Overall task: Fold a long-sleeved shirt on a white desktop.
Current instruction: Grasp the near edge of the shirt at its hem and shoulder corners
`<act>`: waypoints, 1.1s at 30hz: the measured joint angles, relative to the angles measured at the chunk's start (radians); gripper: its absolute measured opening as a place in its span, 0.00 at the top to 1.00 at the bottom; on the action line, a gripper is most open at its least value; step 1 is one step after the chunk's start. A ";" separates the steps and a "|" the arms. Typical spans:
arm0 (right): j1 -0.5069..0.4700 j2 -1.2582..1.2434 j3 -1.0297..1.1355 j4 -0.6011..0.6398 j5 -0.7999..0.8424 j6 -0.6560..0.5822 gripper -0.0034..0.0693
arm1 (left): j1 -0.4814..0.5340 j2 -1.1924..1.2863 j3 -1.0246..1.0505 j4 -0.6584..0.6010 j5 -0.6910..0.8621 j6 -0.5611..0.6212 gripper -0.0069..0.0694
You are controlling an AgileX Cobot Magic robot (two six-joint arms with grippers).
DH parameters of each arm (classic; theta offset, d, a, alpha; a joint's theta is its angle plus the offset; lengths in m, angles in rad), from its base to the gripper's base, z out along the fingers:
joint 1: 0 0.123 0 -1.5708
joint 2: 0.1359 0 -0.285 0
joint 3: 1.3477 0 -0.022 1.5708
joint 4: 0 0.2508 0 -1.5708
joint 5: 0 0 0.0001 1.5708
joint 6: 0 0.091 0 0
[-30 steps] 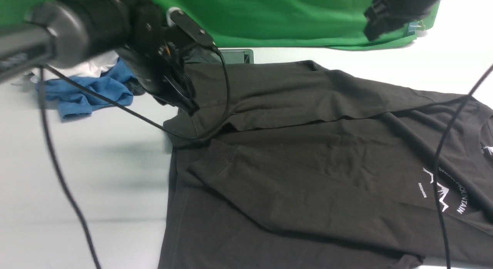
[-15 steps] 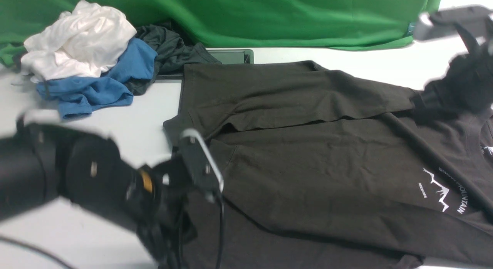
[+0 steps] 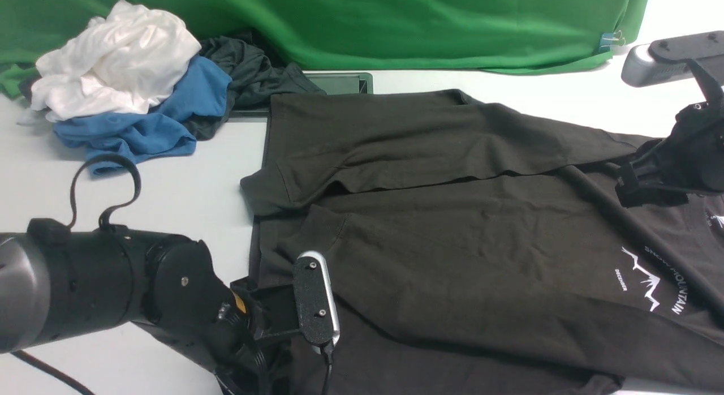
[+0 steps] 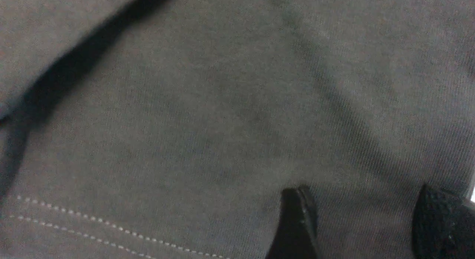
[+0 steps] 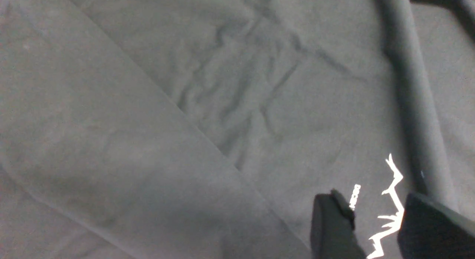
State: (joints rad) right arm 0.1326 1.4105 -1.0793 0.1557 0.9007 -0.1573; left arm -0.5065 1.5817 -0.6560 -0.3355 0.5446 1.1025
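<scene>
The long-sleeved shirt (image 3: 452,225) lies spread on the white desktop (image 3: 169,214), collar to the right, both sleeves laid across its body. Its white mountain logo (image 3: 650,282) faces up. My left arm (image 3: 113,287) reaches in low over the shirt's near left hem corner. In the left wrist view my left gripper (image 4: 362,192) is open, dark cloth (image 4: 185,121) and a stitched hem just beneath it. My right arm (image 3: 679,151) hangs over the shoulder area by the collar. My right gripper (image 5: 373,196) is half open and holds nothing, above the logo (image 5: 393,199).
A pile of clothes sits at the back left: a white garment (image 3: 113,72), a blue one (image 3: 147,129) and a small dark grey one (image 3: 249,67). A green backdrop (image 3: 424,21) closes the far edge. A silver-rimmed panel (image 3: 345,82) peeks out behind the shirt.
My left arm swung from the far sleeve down to the near hem corner and its jaws opened. My right arm dropped from the top right to the shirt's shoulder.
</scene>
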 joint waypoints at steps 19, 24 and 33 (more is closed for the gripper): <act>0.000 0.000 0.000 0.016 -0.046 -0.006 0.56 | 0.000 -0.103 0.036 0.005 0.078 0.036 0.38; 0.000 0.000 0.000 0.020 -0.047 -0.016 0.56 | 0.000 -0.068 0.041 0.007 0.078 0.062 0.38; 0.000 0.000 0.000 0.021 -0.040 -0.019 0.56 | 0.000 -0.041 0.018 0.043 0.073 0.043 0.65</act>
State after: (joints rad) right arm 0.1326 1.4105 -1.0793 0.1766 0.8602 -0.1764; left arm -0.5065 1.5403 -0.6381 -0.2930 0.6171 1.1453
